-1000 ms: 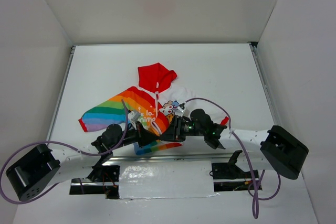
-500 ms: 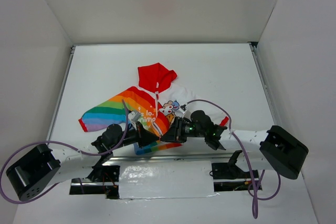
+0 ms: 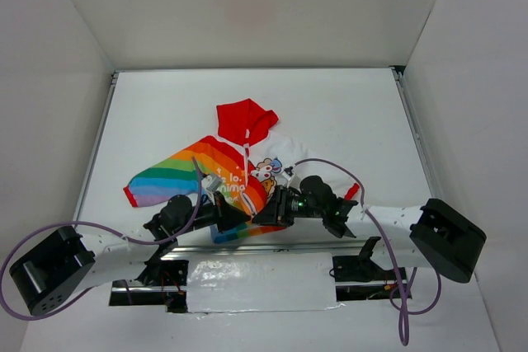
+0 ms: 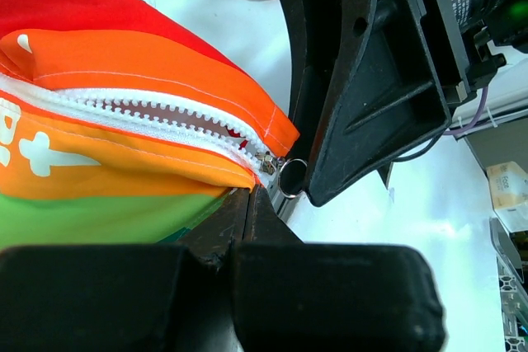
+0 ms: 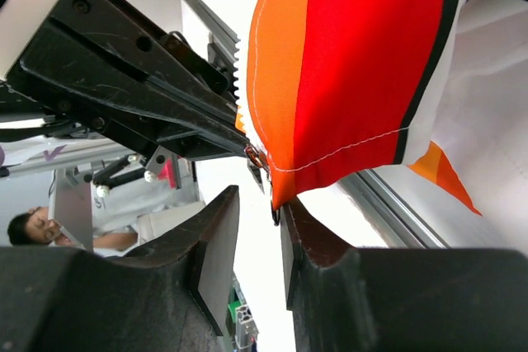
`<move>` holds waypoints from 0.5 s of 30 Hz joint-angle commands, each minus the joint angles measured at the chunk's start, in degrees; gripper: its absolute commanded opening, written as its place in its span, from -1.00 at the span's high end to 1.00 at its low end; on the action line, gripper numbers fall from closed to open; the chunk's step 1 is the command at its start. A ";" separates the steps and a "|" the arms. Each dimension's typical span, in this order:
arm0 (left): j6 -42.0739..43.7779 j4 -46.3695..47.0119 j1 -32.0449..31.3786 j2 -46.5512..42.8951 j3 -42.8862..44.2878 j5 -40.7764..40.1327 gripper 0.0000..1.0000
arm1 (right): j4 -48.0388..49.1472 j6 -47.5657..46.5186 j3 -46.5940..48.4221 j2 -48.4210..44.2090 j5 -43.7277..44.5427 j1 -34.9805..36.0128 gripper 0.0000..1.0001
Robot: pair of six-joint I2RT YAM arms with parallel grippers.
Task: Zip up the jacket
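Right arm's wrist [image 3: 318, 193]: I see it a touch lower in the overhead frame than a second ago, drifted toward the bottom edge.
Purple cable [image 3: 330, 162]: its arch over that wrist has sunk with it.
Elbow block [image 3: 447, 239]: at lower right, nudged slightly down and right.
Jacket [image 3: 223, 166]: the cartoon patch [image 3: 264, 172] near centre sits slightly lower than before.

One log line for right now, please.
task: zip jacket | left gripper: shut at hem beside zipper slider | right gripper: slightly open around hem corner | zipper teeth: apart
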 commanded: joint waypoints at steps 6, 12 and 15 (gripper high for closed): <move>1.16 3.46 -0.40 0.70 0.49 1.58 1.00 | 2.36 0.48 -0.82 -1.20 1.20 0.90 0.26; 1.17 3.11 -0.41 0.26 0.58 1.23 1.00 | 3.15 0.66 -1.08 -0.59 1.20 1.33 0.15; 0.99 3.29 -0.40 0.26 0.75 1.31 1.00 | 4.38 1.36 -1.78 -0.06 1.03 1.51 0.15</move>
